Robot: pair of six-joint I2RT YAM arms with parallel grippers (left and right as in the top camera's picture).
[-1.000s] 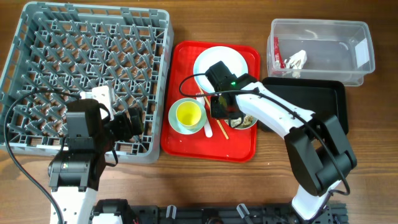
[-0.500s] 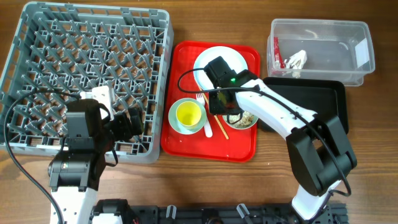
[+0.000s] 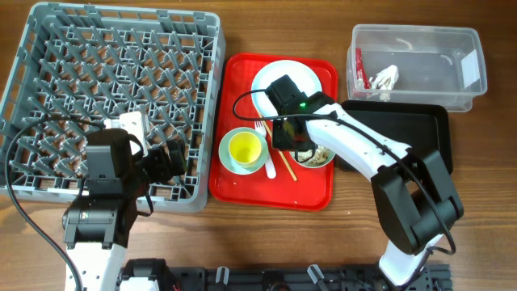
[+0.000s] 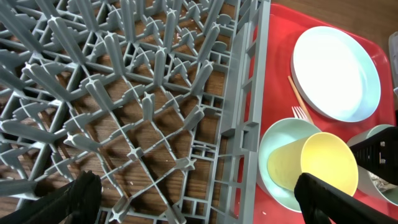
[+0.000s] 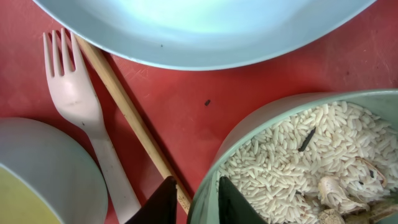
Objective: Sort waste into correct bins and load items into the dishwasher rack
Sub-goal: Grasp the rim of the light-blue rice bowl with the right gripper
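My right gripper is closing on the left rim of a pale mint bowl holding rice scraps, one finger inside the rim and one outside. The bowl sits on the red serving tray. A white fork and a wooden chopstick lie just left of it. The mint plate lies behind. A yellow cup stands in the second mint bowl. My left gripper is open and empty over the right edge of the grey dishwasher rack.
The clear tub at the back right holds the red wrapper and the white napkin. The black tray lies in front of it, right of the red tray. The rack fills the left side.
The right gripper has shifted slightly at the rice bowl's rim. The left arm has not moved.
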